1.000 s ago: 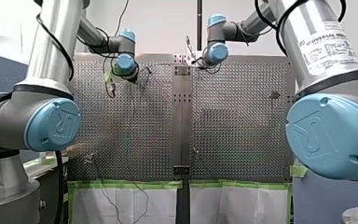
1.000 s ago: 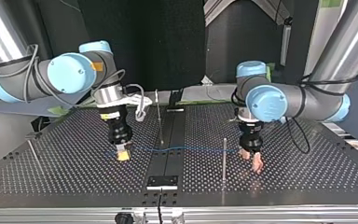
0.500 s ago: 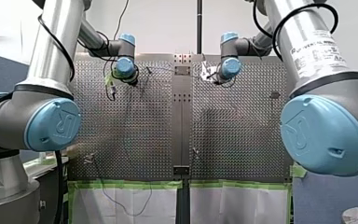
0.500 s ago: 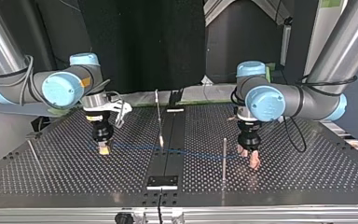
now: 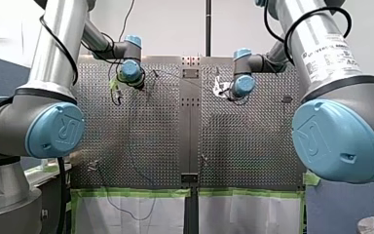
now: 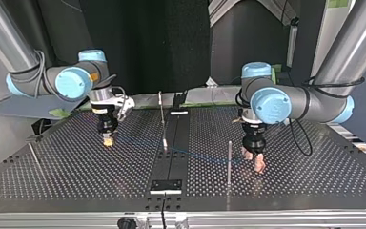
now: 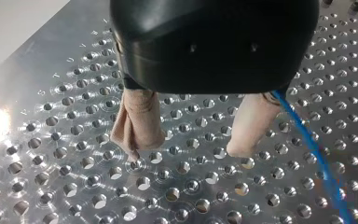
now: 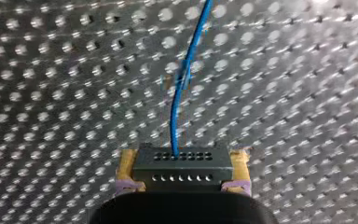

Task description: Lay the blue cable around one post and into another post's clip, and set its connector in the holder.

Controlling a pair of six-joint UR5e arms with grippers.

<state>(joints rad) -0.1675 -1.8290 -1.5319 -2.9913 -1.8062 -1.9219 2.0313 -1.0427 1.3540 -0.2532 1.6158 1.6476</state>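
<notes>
**Bench** (image 6: 76, 176): perforated plate that carries every item below.

**My right arm** (image 6: 71, 82): over the last second it has drawn back toward its own side and toward the arm bases, carrying its load with it.

**My left arm** (image 6: 271, 105): has hardly shifted in the same second.

**Left gripper** (image 7: 185, 150): beige fingers (image 7: 140, 121) stand wide apart, tips close above the bench, with nothing between them.

**Right gripper** (image 8: 182, 161): yellow pads are clamped on either side of the connector.

**Upright post** (image 6: 229, 162): just beside the left gripper, on the side facing the right gripper.

**Thin post** (image 6: 162, 119): between the two grippers.

**Blue cable** (image 7: 310, 149): leaves the connector straight ahead of the right gripper, passes the foot of the thin post and the upright post, and ends alongside one finger of the left gripper. A second ago it lay level between the grippers; now it slants. Whether it touches either post cannot be told.

**Connector** (image 8: 182, 164): black block, held clear of the bench.

**Assessment:** the pull-back is taking up slack and swinging the line, probably to route it round a post. Clipping and seating the connector are both still to be done.
</notes>
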